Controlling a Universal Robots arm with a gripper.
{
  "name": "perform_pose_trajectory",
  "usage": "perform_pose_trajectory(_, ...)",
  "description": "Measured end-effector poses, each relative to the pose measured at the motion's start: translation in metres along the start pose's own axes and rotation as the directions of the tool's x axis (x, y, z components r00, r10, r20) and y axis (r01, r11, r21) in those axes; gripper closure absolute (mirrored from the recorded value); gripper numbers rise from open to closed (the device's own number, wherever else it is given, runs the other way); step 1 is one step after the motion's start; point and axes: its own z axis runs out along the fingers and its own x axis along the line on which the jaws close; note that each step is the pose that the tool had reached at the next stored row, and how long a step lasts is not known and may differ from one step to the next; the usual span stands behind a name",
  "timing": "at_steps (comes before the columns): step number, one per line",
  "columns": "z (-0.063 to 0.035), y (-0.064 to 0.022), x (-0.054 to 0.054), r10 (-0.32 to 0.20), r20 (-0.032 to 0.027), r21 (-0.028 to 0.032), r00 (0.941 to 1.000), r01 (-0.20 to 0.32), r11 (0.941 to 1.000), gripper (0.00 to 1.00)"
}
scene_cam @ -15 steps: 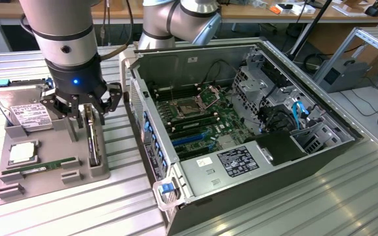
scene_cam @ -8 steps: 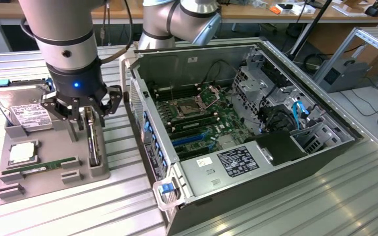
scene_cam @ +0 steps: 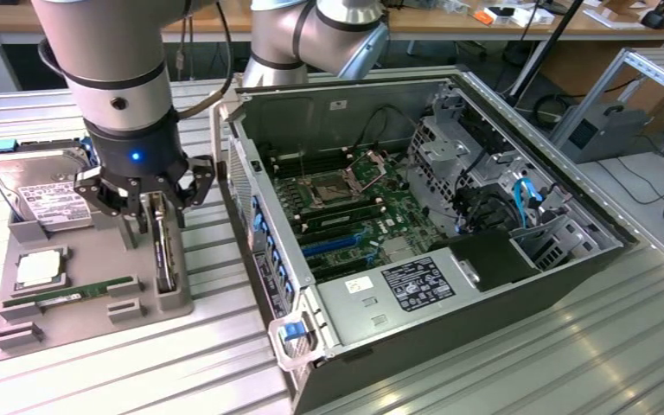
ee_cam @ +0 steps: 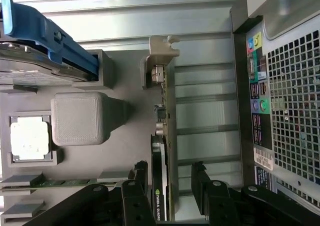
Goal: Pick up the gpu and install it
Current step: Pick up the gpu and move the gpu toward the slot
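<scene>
The gpu [scene_cam: 167,253] stands on its long edge in a slot of the grey parts holder [scene_cam: 90,268], at the exterior view's left, beside the open computer case [scene_cam: 424,216]. In the wrist view the gpu [ee_cam: 162,146] shows edge-on, dark on one face and tan on the other, with its metal bracket at the far end. My gripper [scene_cam: 156,220] hangs straight over the card's upper edge. It is open, one black finger [ee_cam: 141,183] close to the dark face and the other finger [ee_cam: 200,183] a small gap away from the tan face. Nothing is held.
The holder also carries a silver hard drive [scene_cam: 44,186] with a blue bracket [ee_cam: 45,36], a CPU [scene_cam: 38,270] and a green memory stick [scene_cam: 73,296]. The case's rear port panel [ee_cam: 257,106] lies close beside the holder. Inside the case, the motherboard [scene_cam: 344,203] has blue slots [scene_cam: 332,245].
</scene>
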Motion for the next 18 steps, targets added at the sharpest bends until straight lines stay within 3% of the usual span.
perform_pose_trajectory(18, 0.0221, -0.002, 0.003, 0.0, 0.0, 0.0001, 1.0, 0.0, 1.0, 0.52)
